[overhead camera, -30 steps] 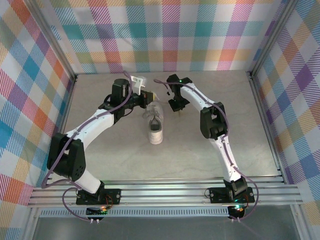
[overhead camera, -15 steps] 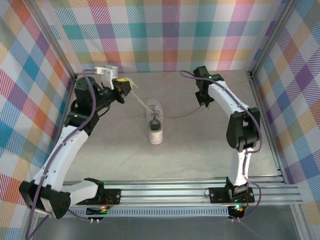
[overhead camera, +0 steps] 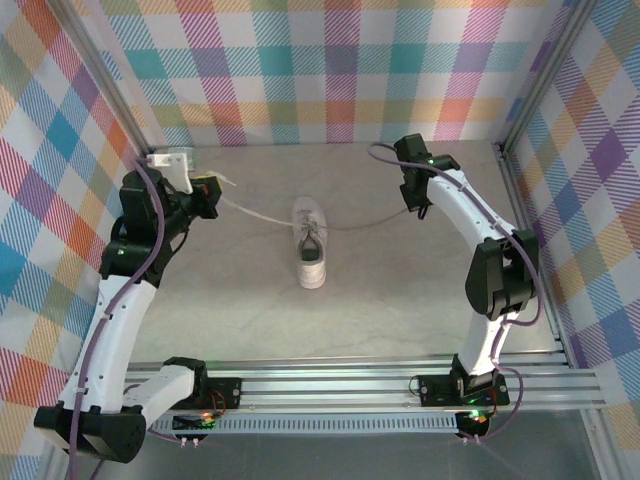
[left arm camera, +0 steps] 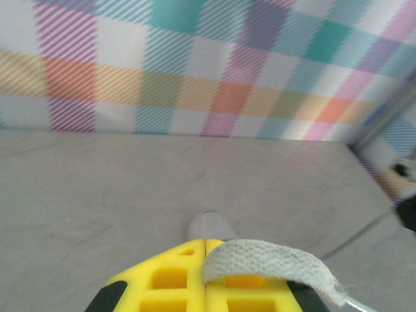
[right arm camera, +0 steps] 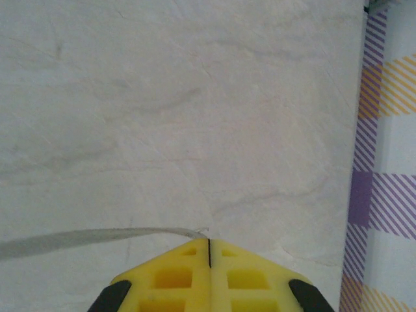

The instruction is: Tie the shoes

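The white sneaker [overhead camera: 311, 245] sits near the middle of the grey surface [overhead camera: 400, 310], its length running from the near edge toward the back plaid wall [overhead camera: 330, 70]; which end is the toe I cannot tell. One lace goes out to each side of it, both lifted off the surface and drawn fairly straight.

The left lace [overhead camera: 260, 212] runs up and left to the left fingers [overhead camera: 212, 186], which are well apart from the shoe, close to the left wall; in the left wrist view those yellow fingers [left arm camera: 169, 279] are pressed together on the lace, its flat woven end [left arm camera: 260, 260] draped across the right-hand finger, and the sneaker [left arm camera: 209, 226] shows small and blurred beyond the tips.

The right lace [overhead camera: 365, 224] stretches right to the right fingers [overhead camera: 411, 200], pointing down over the far right part of the surface; the right wrist view shows these fingers [right arm camera: 175, 279] closed tight, pinching the lace [right arm camera: 97, 237], which leaves their tip toward the left edge.
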You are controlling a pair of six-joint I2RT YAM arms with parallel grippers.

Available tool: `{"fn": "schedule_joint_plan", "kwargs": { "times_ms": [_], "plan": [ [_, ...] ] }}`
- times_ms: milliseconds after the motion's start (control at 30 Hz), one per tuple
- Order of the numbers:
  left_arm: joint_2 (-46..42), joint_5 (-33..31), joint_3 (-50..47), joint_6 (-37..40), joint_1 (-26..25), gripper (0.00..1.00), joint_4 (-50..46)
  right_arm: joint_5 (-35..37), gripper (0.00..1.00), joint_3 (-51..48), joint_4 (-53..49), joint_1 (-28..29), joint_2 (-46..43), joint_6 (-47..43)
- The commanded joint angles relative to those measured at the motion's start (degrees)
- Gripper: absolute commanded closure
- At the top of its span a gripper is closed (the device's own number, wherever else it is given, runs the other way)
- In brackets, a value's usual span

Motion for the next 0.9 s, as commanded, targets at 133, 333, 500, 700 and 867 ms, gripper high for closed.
{"fn": "schedule_joint_plan", "kwargs": {
  "times_ms": [133,333,500,700,867],
  "plan": [
    [1.2,-0.1,-3.5,-6.0,10.0,1.0,-5.4,-4.3,1.0,-3.0,-0.7,-5.9,-6.2,-3.9],
    [3.2,4.7,-9.9,-12.4,17.6,1.0,-2.3,-6.5,1.0,-4.5,-1.4,-7.2,-4.3,-4.7],
    [6.8,8.6,-13.3,-15.3,28.0,1.0,-4.9,-9.2,1.0,-5.9,-0.4,-8.2,-1.9,-4.9],
    [10.5,13.4,-15.6,-17.4,35.2,1.0,-2.1,-10.2,1.0,-5.4,1.1,-8.6,0.9,-5.6],
    [14.1,13.6,-16.3,-16.1,37.0,1.0,-2.6,-11.0,1.0,-6.2,1.8,-10.2,1.9,-5.8]
  ]
}}
